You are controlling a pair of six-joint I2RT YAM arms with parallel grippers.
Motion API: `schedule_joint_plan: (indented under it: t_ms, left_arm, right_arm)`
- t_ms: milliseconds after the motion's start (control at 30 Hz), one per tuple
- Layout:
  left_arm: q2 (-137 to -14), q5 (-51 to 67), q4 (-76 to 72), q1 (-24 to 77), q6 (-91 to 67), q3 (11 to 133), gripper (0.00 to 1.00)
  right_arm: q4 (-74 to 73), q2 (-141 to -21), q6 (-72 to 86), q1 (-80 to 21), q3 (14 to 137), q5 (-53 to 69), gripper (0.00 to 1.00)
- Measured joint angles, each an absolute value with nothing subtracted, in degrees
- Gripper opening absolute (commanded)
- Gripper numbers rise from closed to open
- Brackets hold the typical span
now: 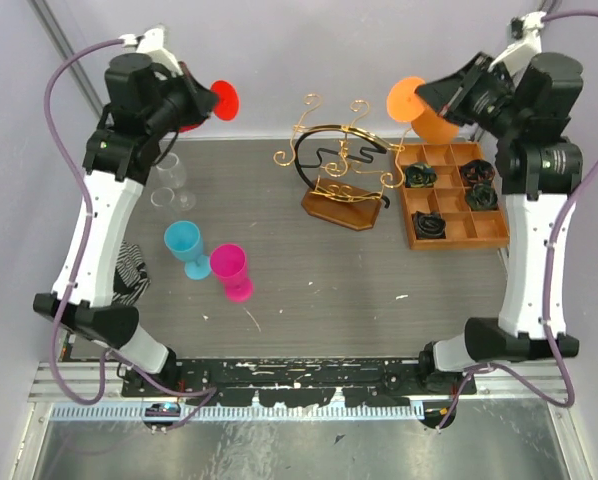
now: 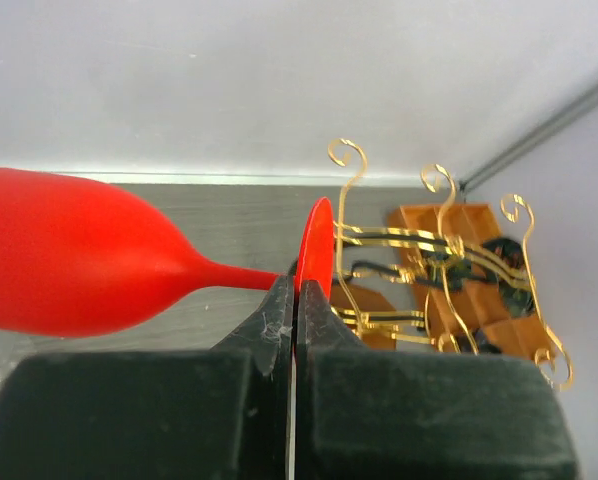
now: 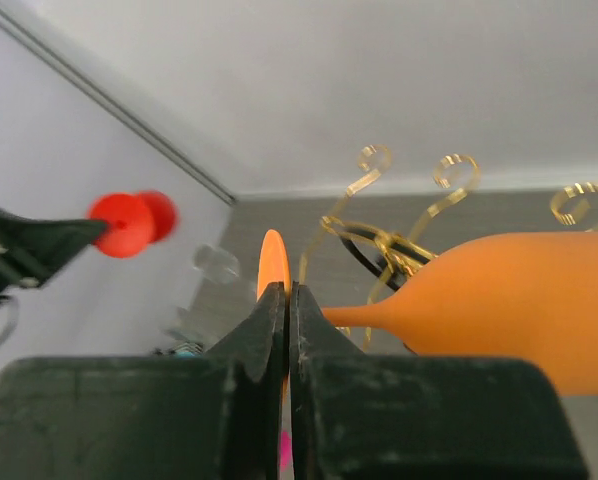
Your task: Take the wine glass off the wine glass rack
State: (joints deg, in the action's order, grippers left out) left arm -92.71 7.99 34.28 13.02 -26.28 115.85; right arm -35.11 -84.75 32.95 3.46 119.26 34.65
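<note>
Left gripper (image 2: 295, 292) fingers are clamped on the red wine glass (image 2: 69, 265) foot, right gripper (image 3: 287, 296) on the orange wine glass (image 3: 519, 300); both glasses lie sideways, off the wine glass rack (image 1: 341, 212) standing between them.

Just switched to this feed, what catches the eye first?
Two glasses hang sideways in the air: the left gripper pinches a red glass by its foot at rear left, the right gripper an orange glass by its foot at rear right. The gold rack stands between them; a blue glass and a pink glass stand upright nearer, to its left.
</note>
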Motion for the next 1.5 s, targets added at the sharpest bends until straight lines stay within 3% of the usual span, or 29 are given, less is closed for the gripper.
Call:
schedule_joint_plan:
  t_ms: [200,333,533,700,1000,1500]
  left_arm:
    - [-89.76,-5.82,43.27,29.82,-13.54,119.79,0.0]
    - [-90.54,-10.7,49.25,31.64,-10.98,119.31,0.0]
    - [-90.59,-13.8,54.19,31.44,-9.52,117.99,0.0]
    - [-91.13,-14.06,57.49,31.44,-8.62,118.48,0.0]
    - [-91.72,-15.64,60.38,31.44,-5.87,120.2,0.0]
    - [-95.0,-16.05,61.28,31.44,-3.25,123.24,0.0]
  right_arm:
    - [-52.93,-74.11,20.84,-14.79,110.8,7.01,0.01]
    - [-61.01,-69.21,20.47,-25.32,98.21,-11.57,0.01]
    - [-69.38,-72.69,26.83,-45.93,90.54,-32.08,0.01]
    - [-74.74,-83.77,36.53,-58.06,86.21,-45.43,0.01]
    - [-74.37,-102.56,45.32,-58.98,73.82,-55.51,0.01]
    - [-67.26,-121.8,41.6,-56.16,71.66,-60.14,0.01]
